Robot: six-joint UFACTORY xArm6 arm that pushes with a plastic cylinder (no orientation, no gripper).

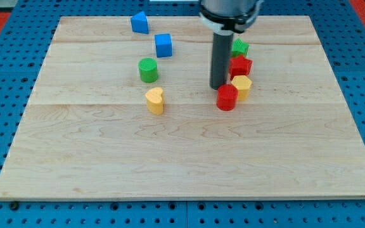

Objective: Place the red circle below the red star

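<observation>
Tip [218, 87] beside red circle [226, 98]

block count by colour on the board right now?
Blue: 2, the blue block at the view's top and the blue cube
Green: 2, the green cylinder and the green block
Red: 2, the red star and the red circle
Yellow: 2, the yellow heart and the yellow block
Total: 8
My tip sits just left of the red pair.
</observation>
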